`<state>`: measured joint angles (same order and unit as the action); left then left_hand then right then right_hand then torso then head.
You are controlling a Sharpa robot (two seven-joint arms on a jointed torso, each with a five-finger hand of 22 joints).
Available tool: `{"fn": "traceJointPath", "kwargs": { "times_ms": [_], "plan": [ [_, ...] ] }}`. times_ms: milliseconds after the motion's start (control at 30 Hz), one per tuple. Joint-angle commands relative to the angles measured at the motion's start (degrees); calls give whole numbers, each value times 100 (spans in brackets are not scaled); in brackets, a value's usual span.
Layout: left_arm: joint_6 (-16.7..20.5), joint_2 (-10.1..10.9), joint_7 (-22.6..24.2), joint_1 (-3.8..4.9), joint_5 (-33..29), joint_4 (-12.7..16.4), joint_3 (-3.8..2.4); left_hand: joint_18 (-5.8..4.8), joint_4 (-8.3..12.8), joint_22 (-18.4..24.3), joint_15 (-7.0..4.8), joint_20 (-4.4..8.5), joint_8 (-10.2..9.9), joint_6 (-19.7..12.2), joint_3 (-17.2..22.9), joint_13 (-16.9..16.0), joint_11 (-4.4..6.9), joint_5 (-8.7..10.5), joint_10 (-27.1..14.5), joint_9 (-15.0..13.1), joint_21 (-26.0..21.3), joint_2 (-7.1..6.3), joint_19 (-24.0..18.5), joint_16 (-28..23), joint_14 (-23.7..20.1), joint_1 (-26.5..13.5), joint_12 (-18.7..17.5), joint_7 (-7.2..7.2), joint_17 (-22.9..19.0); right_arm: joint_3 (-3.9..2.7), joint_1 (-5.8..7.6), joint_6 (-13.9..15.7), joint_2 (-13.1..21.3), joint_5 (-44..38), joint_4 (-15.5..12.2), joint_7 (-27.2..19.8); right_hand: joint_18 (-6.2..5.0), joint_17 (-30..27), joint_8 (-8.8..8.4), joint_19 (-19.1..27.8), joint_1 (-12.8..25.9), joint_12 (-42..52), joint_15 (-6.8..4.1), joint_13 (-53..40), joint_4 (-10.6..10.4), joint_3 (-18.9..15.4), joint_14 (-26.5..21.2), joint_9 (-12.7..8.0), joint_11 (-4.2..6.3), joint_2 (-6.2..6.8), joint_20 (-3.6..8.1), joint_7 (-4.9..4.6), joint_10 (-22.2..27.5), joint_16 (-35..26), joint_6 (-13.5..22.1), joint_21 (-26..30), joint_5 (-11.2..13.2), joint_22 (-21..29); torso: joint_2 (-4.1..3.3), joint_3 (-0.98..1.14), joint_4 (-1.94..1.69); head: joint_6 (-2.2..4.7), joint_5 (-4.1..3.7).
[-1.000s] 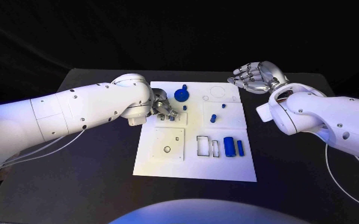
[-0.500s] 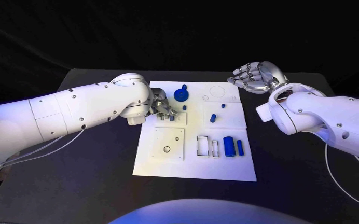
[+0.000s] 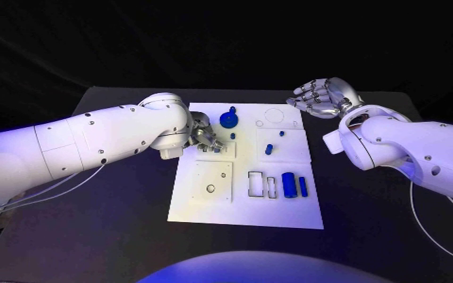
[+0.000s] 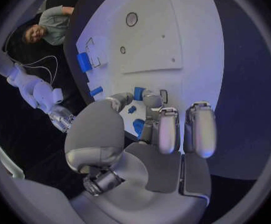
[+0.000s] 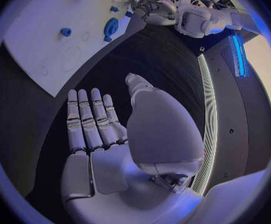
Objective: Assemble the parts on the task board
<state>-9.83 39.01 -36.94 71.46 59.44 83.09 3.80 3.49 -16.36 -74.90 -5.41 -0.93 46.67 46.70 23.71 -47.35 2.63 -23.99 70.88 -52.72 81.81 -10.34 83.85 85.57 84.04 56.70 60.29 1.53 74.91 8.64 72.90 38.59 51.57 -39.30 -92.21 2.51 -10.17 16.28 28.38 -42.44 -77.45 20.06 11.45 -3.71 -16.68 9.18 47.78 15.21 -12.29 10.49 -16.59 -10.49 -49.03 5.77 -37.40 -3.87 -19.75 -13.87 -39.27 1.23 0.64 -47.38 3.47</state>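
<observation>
No readable text, label, brand, number or sign is showing anywhere: the board (image 3: pixel 247 211), the blue parts (image 3: pixel 289 185) and both arms are carrying no legible markings.

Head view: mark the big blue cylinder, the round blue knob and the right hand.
big blue cylinder (image 3: pixel 289 185), head view, mid-body.
round blue knob (image 3: pixel 228 120), head view, centre of its disc.
right hand (image 3: pixel 319 99), head view, middle of the hand.
</observation>
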Motion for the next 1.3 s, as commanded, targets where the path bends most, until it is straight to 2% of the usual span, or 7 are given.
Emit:
{"fn": "traceJointPath", "kwargs": {
  "times_ms": [33, 467, 600, 1067, 1233, 1300],
  "plan": [
    [-74, -5, 7, -1, -23, 38, -4, -86, -10, -656, -29, 20, -46, -41, -22, 4, -12, -48, -37, 13, -28, 14, 58, -27, 486, 80, -8, -5, 1052, 0, -4, -100, -3, -25, -3, -12, 114, -15, 39, 61, -22, -21, -2, 5, 11, -34, -28, -9, -15, -50, 4, -480, -11, -25, 21, 31, -32, 15, -3, -3, 0, -2, 6],
    [-3, -8, 29, -2, -46, 70, -4, -87, 8, -669, -32, 22, -108, -58, 89, 17, -7, -97, -50, 57, -33, 146, 63, -25, 487, 477, -22, -11, 1053, 1, -6, -138, -7, -26, 0, 32, 117, -23, 44, 74, -22, -21, 1, 5, 11, -38, -37, -12, -16, -53, 4, -480, -13, -30, 20, 31, -32, 23, -5, -1, 3, -9, 16],
    [18, -13, 34, -2, -58, 61, -4, -86, 1, -669, -30, 21, -150, -94, 160, 36, -11, 18, -64, 82, -41, 192, 62, -28, 486, 598, -38, -3, 1049, 1, -7, -154, -9, -26, 1, 44, 119, -29, 48, 83, -21, -21, 3, 5, 10, -41, -43, -14, -16, -55, 3, -480, -14, -33, 19, 31, -33, 28, -4, 0, 3, -14, 21],
    [-115, -49, -25, -1, -82, -13, -2, -85, -22, -669, -21, 17, -221, -140, 192, 66, -26, 45, -83, 131, -46, 211, 60, -29, 486, 614, -62, 19, 1049, 1, -8, -193, -10, -26, 5, 61, 125, -44, 56, 104, -12, -22, 7, 5, 6, -52, -58, -19, -17, -58, 3, -480, -18, -40, 18, 30, -32, 42, 0, -1, 5, -25, 19],
    [-130, -60, -23, -1, -85, -28, -2, -85, -19, -669, -2, 1, -342, -185, 225, 77, -50, 46, -99, 231, -55, 221, 58, -29, 485, 623, -73, 50, 1048, 2, -10, -207, -11, -26, 5, 65, 128, -51, 60, 117, -5, -22, 9, 5, 4, -58, -64, -22, -18, -61, 3, -481, -21, -42, 17, 31, -32, 49, 1, -1, 4, -24, 17],
    [-120, -60, -15, -1, -88, -27, -1, -85, 6, -675, 5, -6, -401, -174, 295, 82, -55, -31, -105, 299, -55, 255, 60, -34, 484, 710, -77, 55, 1043, 2, -11, -216, -12, -26, 5, 67, 128, -51, 60, 117, -5, -22, 9, 5, 4, -58, -64, -22, -18, -61, 3, -481, -21, -42, 17, 31, -32, 49, 1, 0, 5, -25, 19]
  ]
}}
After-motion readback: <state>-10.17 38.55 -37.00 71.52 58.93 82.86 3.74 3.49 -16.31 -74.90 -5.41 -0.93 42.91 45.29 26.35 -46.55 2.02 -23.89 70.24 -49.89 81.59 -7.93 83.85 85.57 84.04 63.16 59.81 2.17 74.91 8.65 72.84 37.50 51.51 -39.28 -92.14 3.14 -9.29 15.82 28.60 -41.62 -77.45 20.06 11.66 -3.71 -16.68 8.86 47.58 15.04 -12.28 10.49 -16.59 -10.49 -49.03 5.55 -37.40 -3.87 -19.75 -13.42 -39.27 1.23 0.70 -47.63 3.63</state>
